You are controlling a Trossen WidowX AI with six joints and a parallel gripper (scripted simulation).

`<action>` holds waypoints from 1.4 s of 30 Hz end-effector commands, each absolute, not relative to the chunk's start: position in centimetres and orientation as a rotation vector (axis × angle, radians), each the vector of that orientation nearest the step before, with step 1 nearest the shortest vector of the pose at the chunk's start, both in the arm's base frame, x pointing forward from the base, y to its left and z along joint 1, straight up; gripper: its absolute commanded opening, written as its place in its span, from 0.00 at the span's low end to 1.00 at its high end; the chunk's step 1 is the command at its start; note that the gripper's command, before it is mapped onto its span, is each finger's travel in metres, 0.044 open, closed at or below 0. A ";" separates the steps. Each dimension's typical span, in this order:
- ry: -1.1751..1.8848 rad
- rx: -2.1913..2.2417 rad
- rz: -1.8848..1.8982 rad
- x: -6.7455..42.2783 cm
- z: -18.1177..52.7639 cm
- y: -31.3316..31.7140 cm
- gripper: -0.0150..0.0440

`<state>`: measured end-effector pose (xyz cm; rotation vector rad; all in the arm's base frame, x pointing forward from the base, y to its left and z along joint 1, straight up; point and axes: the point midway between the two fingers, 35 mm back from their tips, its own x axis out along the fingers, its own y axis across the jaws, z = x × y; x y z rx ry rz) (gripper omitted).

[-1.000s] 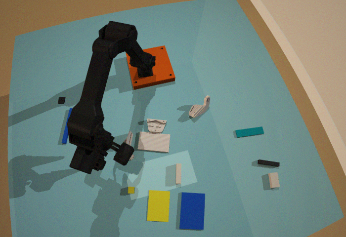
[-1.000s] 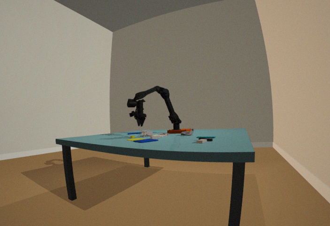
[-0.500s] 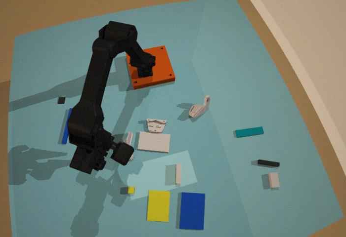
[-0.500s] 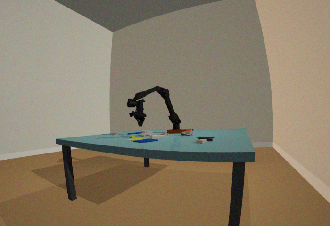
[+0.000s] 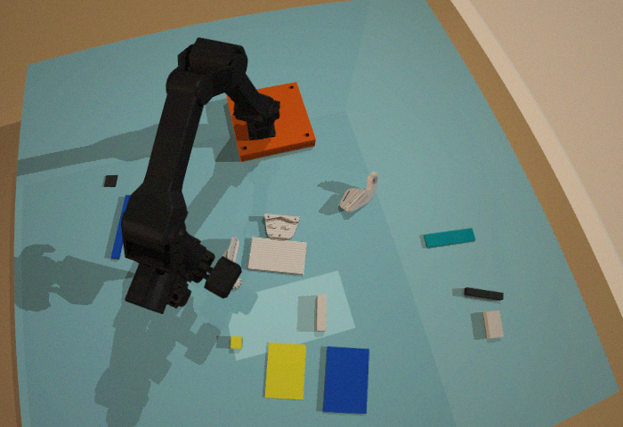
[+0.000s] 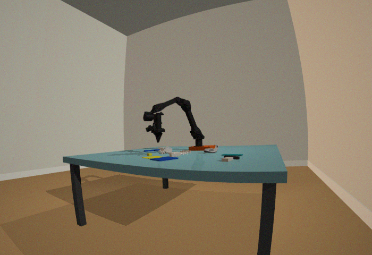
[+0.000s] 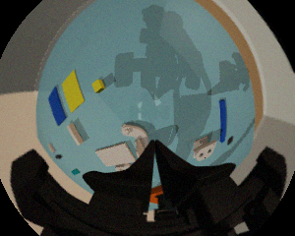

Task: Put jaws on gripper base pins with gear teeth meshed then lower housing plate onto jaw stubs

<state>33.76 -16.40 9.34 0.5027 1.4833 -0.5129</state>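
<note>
My gripper is shut and empty, high above the table; the arm hides its tips in the top view. A pale jaw lies partly under the arm, its gear teeth showing in the top view. The other jaw lies apart, to the right. What looks like the gripper base, a pale ribbed slab with a holed part at its back edge, lies between them. A pale holed piece, probably the housing plate, shows in the wrist view and is hidden in the top view.
A pale bar, yellow cube, yellow plate and blue plate lie in front. A teal bar, black bar and pale block lie right; a blue bar and black square left. The orange base is behind.
</note>
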 end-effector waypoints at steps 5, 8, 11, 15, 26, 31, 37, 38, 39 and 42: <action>1.483 0.503 -0.513 33.8 9.3 -16.4 0.25; 1.486 0.490 -0.501 33.6 9.4 -16.2 0.39; 1.499 0.436 -0.447 33.1 9.7 -15.1 0.52; 1.514 0.359 -0.370 32.2 10.1 -13.7 0.70; 1.533 0.235 -0.246 30.6 10.5 -11.5 1.00; 1.534 0.235 -0.246 30.4 6.8 -11.5 1.00; 1.534 0.235 -0.246 30.4 6.7 -11.5 1.00; 1.534 0.235 -0.246 30.4 6.7 -11.5 1.00; 1.534 0.235 -0.246 30.4 6.7 -11.5 1.00; 1.534 0.235 -0.246 30.4 6.6 -11.5 1.00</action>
